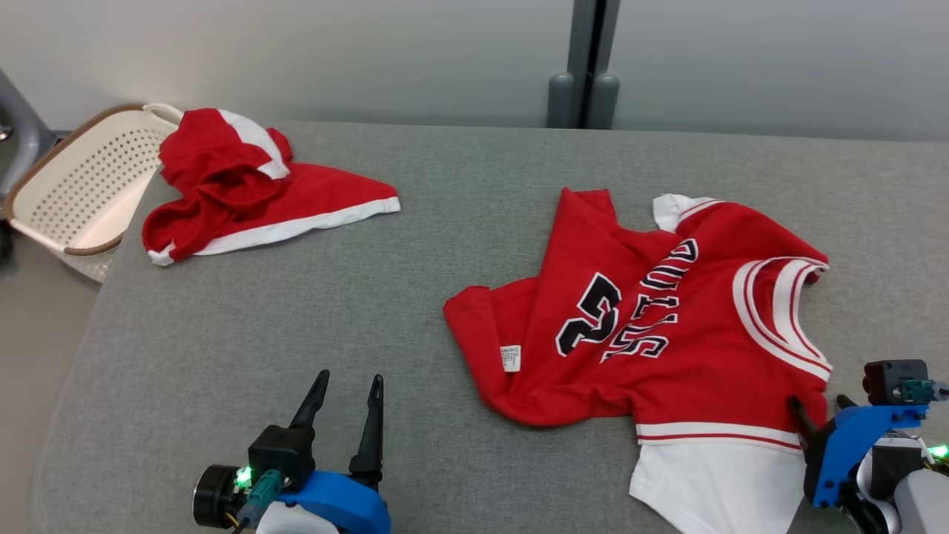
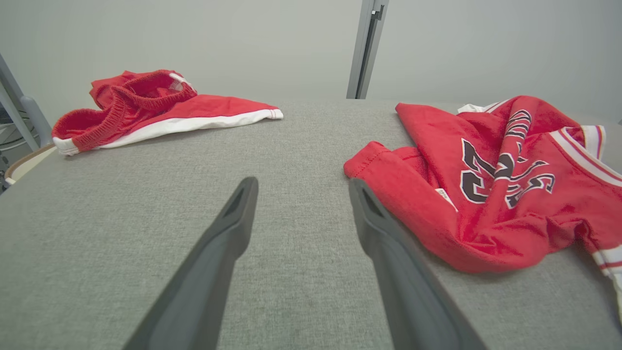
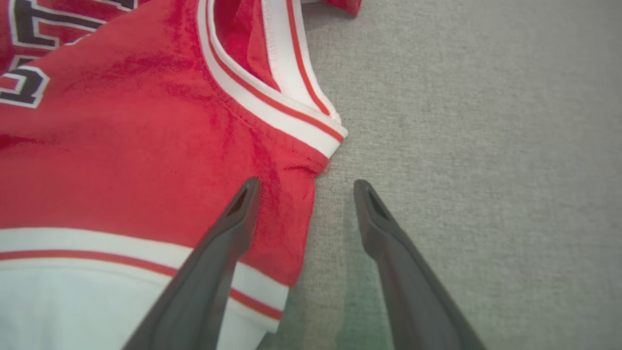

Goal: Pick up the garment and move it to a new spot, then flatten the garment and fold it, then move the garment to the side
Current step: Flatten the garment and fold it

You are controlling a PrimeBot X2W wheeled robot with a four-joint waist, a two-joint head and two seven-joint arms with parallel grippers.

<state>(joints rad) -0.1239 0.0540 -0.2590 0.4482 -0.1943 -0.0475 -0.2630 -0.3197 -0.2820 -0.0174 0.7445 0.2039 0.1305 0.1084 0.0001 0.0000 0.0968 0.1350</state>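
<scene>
The right hand (image 1: 818, 400) is open and straddles the near right edge of the red jersey (image 1: 652, 326). One finger lies over the red cloth just below the striped neckband, and the other is over bare bench (image 1: 296, 311) just beside that edge. This looks like the set-up for pinching the shoulder corner, so the garment can be lifted or pulled flat from a firm seam, not from loose cloth. Whether the fingertips touch the fabric cannot be told.

The left hand (image 1: 351, 376) is also open and holds nothing. It sits low over bare bench, with the jersey's bunched hem just ahead and to the right of its right finger. From there it is well placed to take the opposite corner.

The jersey lies rumpled with its print up, its hem folded over and a white panel trailing beside the right hand, so flattening is not yet done.

Far ahead of the left hand and to its left lie crumpled red shorts (image 1: 245, 193), with a pale perforated basket (image 1: 81, 185) beyond the bench corner. Both are well apart from the jersey, and nothing blocks either hand.
</scene>
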